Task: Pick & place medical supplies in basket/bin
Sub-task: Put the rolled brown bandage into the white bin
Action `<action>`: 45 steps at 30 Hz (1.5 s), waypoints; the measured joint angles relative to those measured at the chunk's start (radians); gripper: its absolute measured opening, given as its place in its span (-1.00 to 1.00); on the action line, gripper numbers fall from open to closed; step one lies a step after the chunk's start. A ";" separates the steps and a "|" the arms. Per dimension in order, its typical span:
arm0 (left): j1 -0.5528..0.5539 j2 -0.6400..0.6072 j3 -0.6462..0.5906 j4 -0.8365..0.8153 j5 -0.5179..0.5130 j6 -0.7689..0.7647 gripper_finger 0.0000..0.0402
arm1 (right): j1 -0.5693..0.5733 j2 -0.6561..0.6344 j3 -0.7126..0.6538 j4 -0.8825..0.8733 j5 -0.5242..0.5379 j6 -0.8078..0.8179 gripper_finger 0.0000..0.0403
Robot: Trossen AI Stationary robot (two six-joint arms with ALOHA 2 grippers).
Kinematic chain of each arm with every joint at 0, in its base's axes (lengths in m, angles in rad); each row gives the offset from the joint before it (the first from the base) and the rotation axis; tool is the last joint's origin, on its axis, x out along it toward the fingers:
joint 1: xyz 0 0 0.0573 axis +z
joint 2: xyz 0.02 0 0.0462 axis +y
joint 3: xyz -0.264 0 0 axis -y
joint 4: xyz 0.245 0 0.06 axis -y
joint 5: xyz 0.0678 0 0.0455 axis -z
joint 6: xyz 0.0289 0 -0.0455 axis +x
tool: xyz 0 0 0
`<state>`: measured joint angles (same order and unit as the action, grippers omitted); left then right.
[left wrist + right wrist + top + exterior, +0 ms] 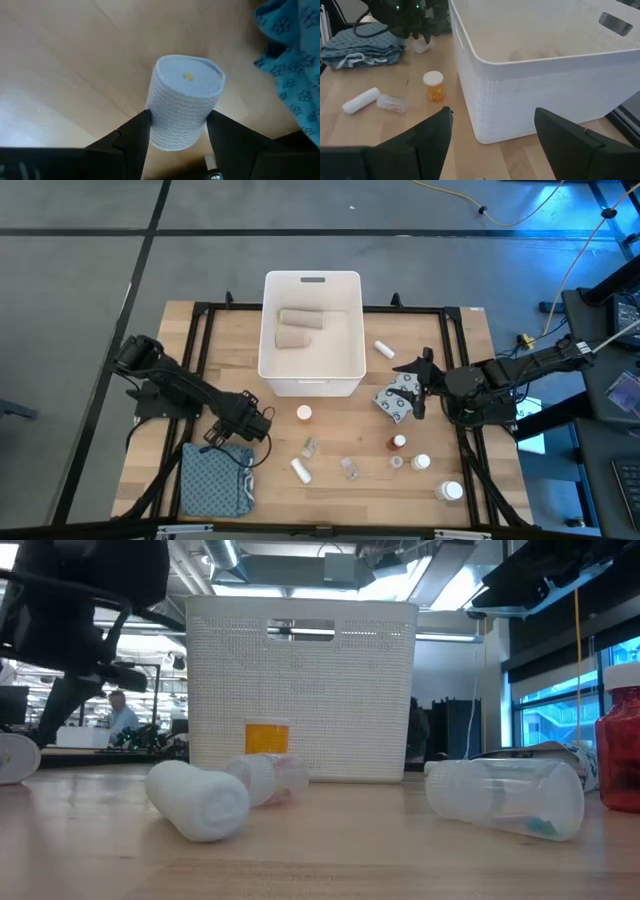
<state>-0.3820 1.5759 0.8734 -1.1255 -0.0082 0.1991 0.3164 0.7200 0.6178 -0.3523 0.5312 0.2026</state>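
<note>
Stock in white tub (311, 365), upper centre of high view: two beige bandage rolls (298, 328).

In hand: my left gripper (177, 131), lower left of centre, fingers against sides of upright bandage roll (182, 101) beside blue cloth (215, 480).

My right gripper (492, 135), right of tub, jaws wide, empty.

Outstanding: orange pill bottle (433, 85), white-capped red bottle (398, 442), vials, white bottles, dotted packet (395, 402).

Grey floor (80, 270) around wooden bench (330, 430); yellow cable (500, 218) at 1 o'clock. Ceiling ducts (225, 555), bright windows (555, 705) at 3 o'clock.
</note>
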 joint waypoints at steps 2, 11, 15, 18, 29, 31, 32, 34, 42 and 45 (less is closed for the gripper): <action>0.000 0.018 0.000 0.000 0.000 0.017 -0.08 | 0.000 0.000 0.000 -0.011 0.000 0.001 0.39; 0.000 0.041 0.002 -0.004 0.001 0.051 -0.31 | 0.000 0.000 0.000 -0.027 0.000 0.001 0.39; 0.000 0.027 0.000 -0.003 0.001 0.050 -0.47 | 0.000 0.000 0.000 -0.032 0.000 0.001 0.39; 0.000 0.012 -0.001 -0.003 0.001 0.049 -0.58 | 0.000 0.000 0.000 -0.036 0.000 0.001 0.39; 0.000 -0.143 0.007 -0.047 0.035 -0.112 -0.97 | 0.000 0.000 0.000 -0.035 0.000 0.002 0.39; 0.000 -0.189 0.019 -0.079 0.036 -0.166 -0.97 | 0.000 0.000 0.000 -0.035 0.000 0.001 0.39; -0.001 -0.213 0.028 -0.083 0.036 -0.186 -0.98 | 0.000 0.000 0.000 -0.035 0.000 0.001 0.39; -0.002 -0.269 0.049 -0.082 0.035 -0.221 -0.98 | 0.000 0.000 0.000 -0.035 0.000 0.002 0.39; -0.002 -0.486 0.194 -0.056 -0.165 -0.331 -0.98 | 0.000 0.000 0.000 -0.035 0.000 0.000 0.39; -0.003 -0.557 0.259 0.025 -0.344 -0.365 -0.98 | 0.000 0.000 0.000 -0.034 0.000 -0.002 0.39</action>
<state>-0.3845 1.0191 1.1327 -1.1001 -0.3523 -0.1663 0.3161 0.7200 0.6178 -0.3866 0.5312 0.2009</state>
